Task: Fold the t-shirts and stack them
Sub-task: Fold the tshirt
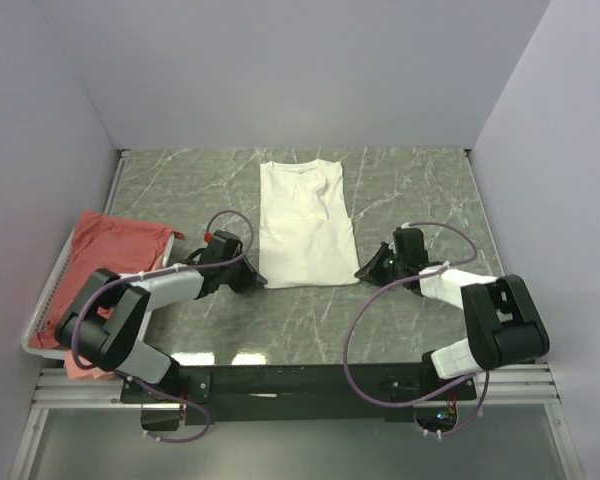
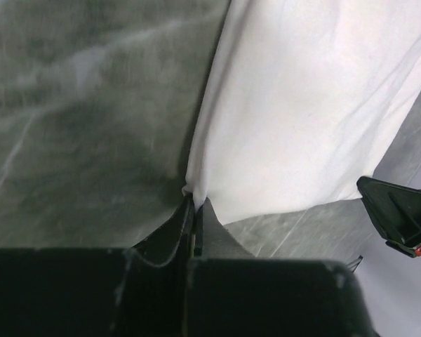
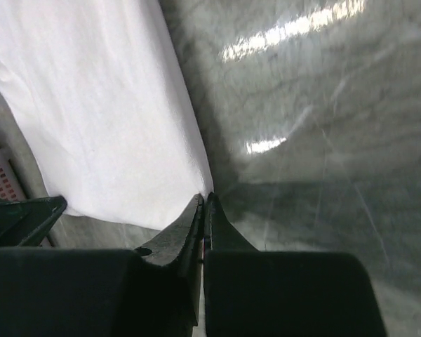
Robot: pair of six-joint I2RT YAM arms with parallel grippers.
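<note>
- Top external view is showing the white tee [image 1: 305, 225] lying flat in the middle of the table [image 1: 420, 190]. It is folded into a narrow strip, with its long axis running straight away from the arms, collar at the far end and hem at the near end.
- The left gripper [image 1: 252, 282] is sitting at the near-left hem corner. The left wrist view is showing its jaws clenched, with the cloth corner nipped between the tips.
- The right gripper [image 1: 365, 272] is sitting at the near-right hem corner with its jaws pressing together. The cloth corner is meeting the tips, though the right wrist view is not making clear whether it is truly pinched or only touching.
- Each arm is working the corner on its own side, so neither is nearer, and the two are flanking the hem evenly.
- The relation that is mattering: the whole tee is lying ahead of both grippers, away from the arm bases. A fold would probably be carrying the hem forward along that axis toward the collar.
- The pink tees [image 1: 115, 240] are lying heaped in the basket [image 1: 42, 310] at the left edge, well apart from the white tee.
</note>
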